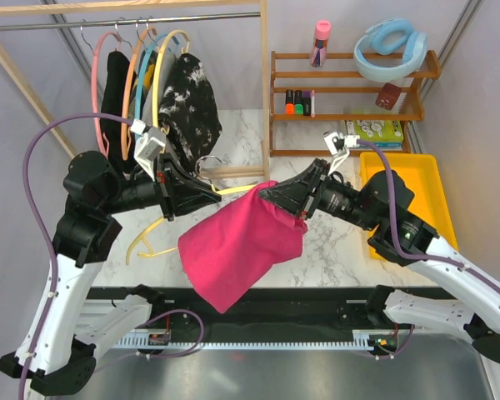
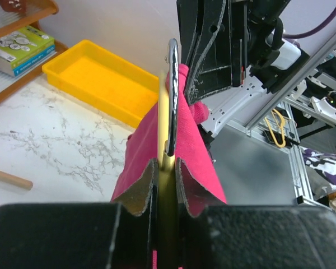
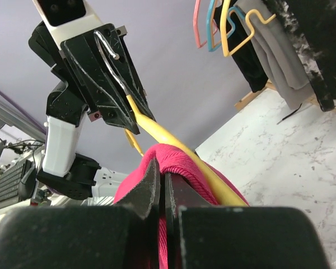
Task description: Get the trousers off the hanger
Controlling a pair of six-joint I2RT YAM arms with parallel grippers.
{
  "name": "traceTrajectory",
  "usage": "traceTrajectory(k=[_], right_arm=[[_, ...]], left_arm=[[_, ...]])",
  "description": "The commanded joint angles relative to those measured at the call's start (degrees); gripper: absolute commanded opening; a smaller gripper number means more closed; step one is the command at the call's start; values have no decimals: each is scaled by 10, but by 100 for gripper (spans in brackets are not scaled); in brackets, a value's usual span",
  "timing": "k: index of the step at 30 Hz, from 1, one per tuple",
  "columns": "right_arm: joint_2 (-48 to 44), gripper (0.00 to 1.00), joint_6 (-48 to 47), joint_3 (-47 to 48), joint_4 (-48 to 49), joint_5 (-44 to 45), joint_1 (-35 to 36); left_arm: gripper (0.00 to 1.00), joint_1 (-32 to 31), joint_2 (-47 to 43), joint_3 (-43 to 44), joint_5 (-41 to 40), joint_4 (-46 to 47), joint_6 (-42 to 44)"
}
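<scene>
Worktop [image 1: 333, 242]: both task items are held in the air over its near edge. Trousers [image 1: 237, 246] are draped over one arm of the hanger [image 1: 236, 189], hanging between the two robot arms. Hanger's long axis runs left-right. Left fingers [image 1: 210, 194] are clamped on the hanger's neck. Right fingers [image 1: 271, 197] are pinched shut on the trousers' top fold, just beside the bar. Right arm has the cloth, so my read is to pull rightward along the bar, off its free end.
</scene>
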Motion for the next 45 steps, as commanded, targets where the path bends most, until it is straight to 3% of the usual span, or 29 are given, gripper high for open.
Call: traceTrajectory(k=[1,5,9,14,17,20,22,27,34,39,45], right_arm=[[31,0,12,12,28,-3,3],[14,1,-12,-17,-28,-18,2],[-15,17,-51,-45,-145,2,3],[-33,33,-64,-60,-207,49,3],[-20,52,-79,-44,-213,58,3],[-19,84,-101,-9,-235,72,3],[-28,98,-115,12,-264,85,3],[-93,98,-140,15,-362,158,2],[-218,98,-94,-95,-359,186,2],[-284,98,-103,-142,-335,163,3],[-305,98,-69,-175,-259,64,3]], left_arm=[[2,-7,-7,31,55,97,-68],[2,-6,-12,36,-5,97,-77],[2,-7,-11,38,-8,129,-112],[2,-7,-11,26,40,232,-186],[2,-6,-11,24,59,249,-222],[2,-6,-9,34,71,242,-208],[2,-6,-7,44,74,222,-200],[2,-7,1,58,47,197,-201],[2,-7,11,82,41,204,-225],[2,-7,16,95,58,220,-254],[2,-6,18,109,43,229,-290]])
